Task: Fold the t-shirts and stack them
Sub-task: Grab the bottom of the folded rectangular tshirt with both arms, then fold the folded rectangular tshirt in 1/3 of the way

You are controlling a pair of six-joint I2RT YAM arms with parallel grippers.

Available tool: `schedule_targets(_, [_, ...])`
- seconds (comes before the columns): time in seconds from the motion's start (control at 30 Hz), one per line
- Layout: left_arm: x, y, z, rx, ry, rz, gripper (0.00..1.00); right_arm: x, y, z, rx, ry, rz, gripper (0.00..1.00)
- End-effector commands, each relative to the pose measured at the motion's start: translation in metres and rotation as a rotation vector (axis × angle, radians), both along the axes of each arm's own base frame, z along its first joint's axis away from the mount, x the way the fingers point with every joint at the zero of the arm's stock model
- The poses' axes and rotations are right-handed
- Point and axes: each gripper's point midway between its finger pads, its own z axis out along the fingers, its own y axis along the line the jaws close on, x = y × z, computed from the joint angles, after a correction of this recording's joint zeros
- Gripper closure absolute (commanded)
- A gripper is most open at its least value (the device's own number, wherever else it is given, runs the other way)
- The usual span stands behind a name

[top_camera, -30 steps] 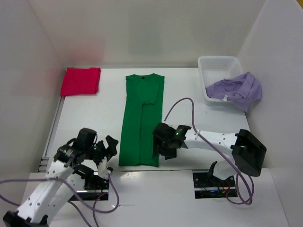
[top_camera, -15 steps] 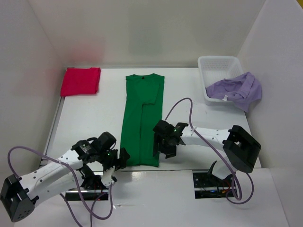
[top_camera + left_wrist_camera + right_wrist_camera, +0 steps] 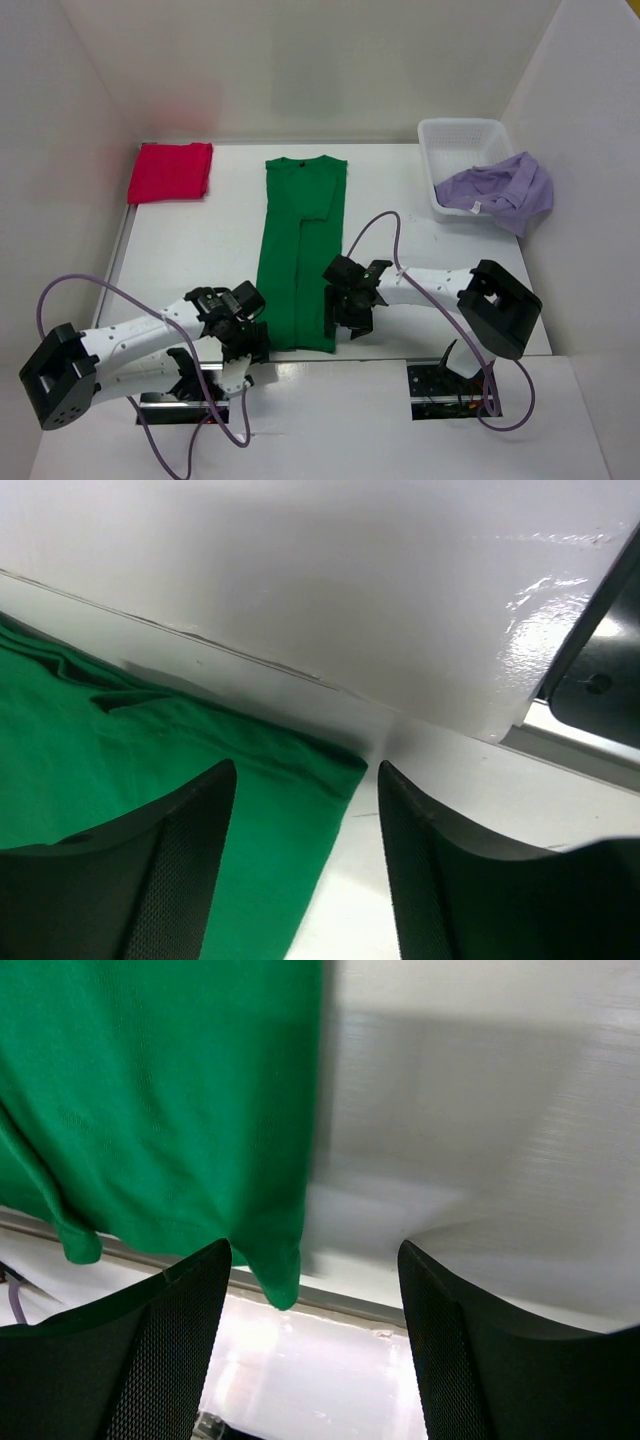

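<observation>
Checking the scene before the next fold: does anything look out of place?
The lavender t-shirt is crumpled and spills over the rim of the white basket, partly hanging outside. The red t-shirt lies folded, and the green t-shirt lies flat.

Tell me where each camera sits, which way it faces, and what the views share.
Top external: high behind the arms, looking down on the table; shows both arms, left gripper, right gripper, red shirt, green shirt, purple shirt draped over the basket.
Left wrist: low over the green shirt's near left corner; its own open fingers show.
Right wrist: looks down at the near right corner; its open fingers show.
Shared: all three see the green shirt.
</observation>
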Motion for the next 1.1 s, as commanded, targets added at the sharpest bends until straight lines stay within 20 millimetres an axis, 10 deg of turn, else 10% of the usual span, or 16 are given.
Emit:
schedule_targets(0.0, [0.0, -0.011, 0.009, -0.014, -0.003, -0.078, 0.35, -0.001, -0.003, -0.012, -0.01, 0.005, 0.03, 0.27])
schedule_targets(0.4, [0.015, -0.011, 0.0, 0.08, 0.019, -0.016, 0.6, -0.021, -0.002, -0.014, -0.033, 0.05, 0.063, 0.41])
schedule_targets(0.53, [0.015, -0.012, 0.001, 0.075, 0.016, -0.008, 0.91, -0.028, 0.004, -0.014, -0.009, 0.076, 0.081, 0.66])
schedule_targets(0.77, [0.013, -0.02, 0.004, 0.026, 0.042, 0.049, 0.95, -0.031, 0.013, -0.01, 0.025, 0.105, 0.137, 1.0])
schedule_targets(1.07, [0.057, -0.048, 0.046, -0.098, 0.087, 0.49, 1.0, 0.009, 0.007, 0.044, 0.065, 0.005, 0.134, 1.0])
